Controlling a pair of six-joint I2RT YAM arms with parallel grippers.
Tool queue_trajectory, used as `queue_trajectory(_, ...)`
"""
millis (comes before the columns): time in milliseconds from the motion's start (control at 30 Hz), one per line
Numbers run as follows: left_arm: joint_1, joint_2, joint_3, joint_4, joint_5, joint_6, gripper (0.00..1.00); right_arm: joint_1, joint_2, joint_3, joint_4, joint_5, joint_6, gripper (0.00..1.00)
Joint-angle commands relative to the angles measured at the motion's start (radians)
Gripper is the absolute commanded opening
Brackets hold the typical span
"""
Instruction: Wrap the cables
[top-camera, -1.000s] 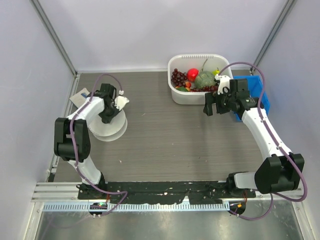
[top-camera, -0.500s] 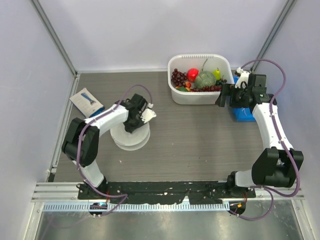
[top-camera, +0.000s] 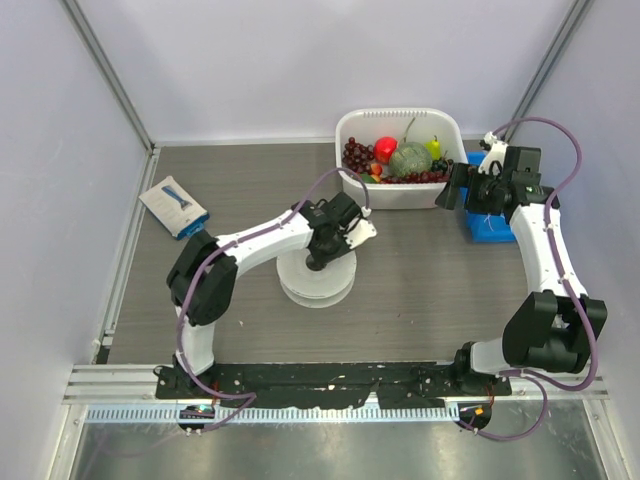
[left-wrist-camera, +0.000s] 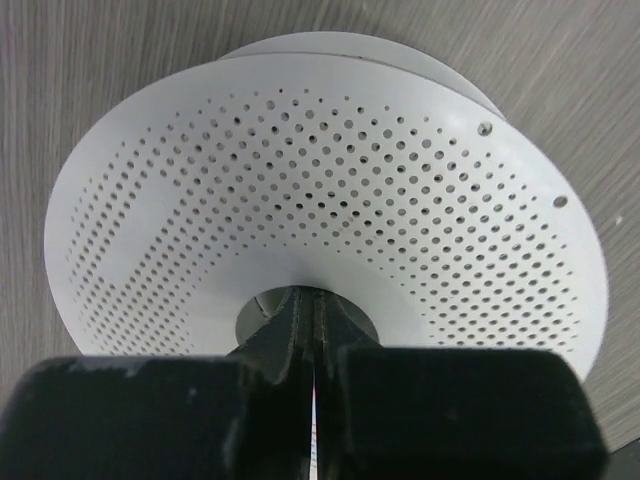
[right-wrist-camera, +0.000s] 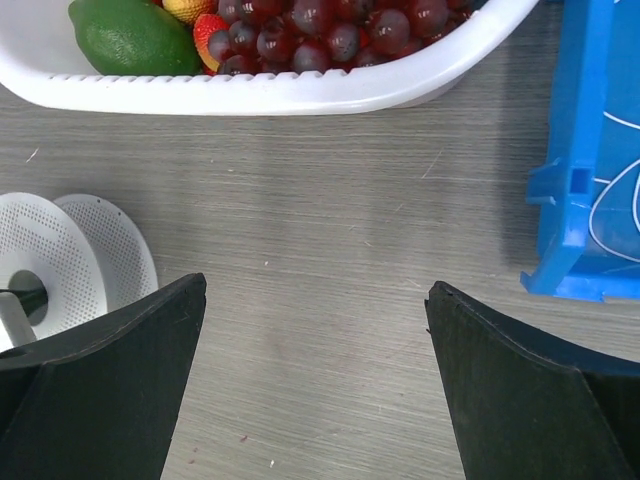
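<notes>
Your cable shows best in the right wrist view, as thin white curves lying loose inside the blue bin at the right edge of the table. It loops, so it has no single long axis to line up with. From above you can see the bin and the cord in it. The right gripper is by far the nearer one. Its fingers are spread wide with nothing between them, and it hangs over bare table between the white fruit basket and the bin. The cord lies off to one side of the jaws, beyond the bin's wall, not beneath them. Your next reach probably needs a sideways shift over that wall before you descend. The left gripper sits well apart at the table's middle. Its fingers are pressed together and their tips poke into the centre hole of the perforated white spool, which lies flat. The cord still has the whole gap between bin and spool to cross, so judge the wrapping as not yet begun.
</notes>
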Motion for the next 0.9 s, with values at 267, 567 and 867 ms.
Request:
queue_trajectory(267, -0.019, 0.149, 0.209, 0.076, 0.126, -0.136, 0.0, -0.055, -0.049, 0.067, 0.027, -0.023, 0.018, 0.97)
queue_trajectory(567, -0.016, 0.102, 0.324, -0.019, 0.152, -0.128, 0.0, -0.07, -0.061, 0.104, -0.01, -0.055, -0.006, 0.97)
queue_trajectory(867, 0.209, -0.212, 0.372, -0.185, 0.311, -0.163, 0.12, -0.07, -0.047, 0.248, -0.131, -0.107, -0.083, 0.97)
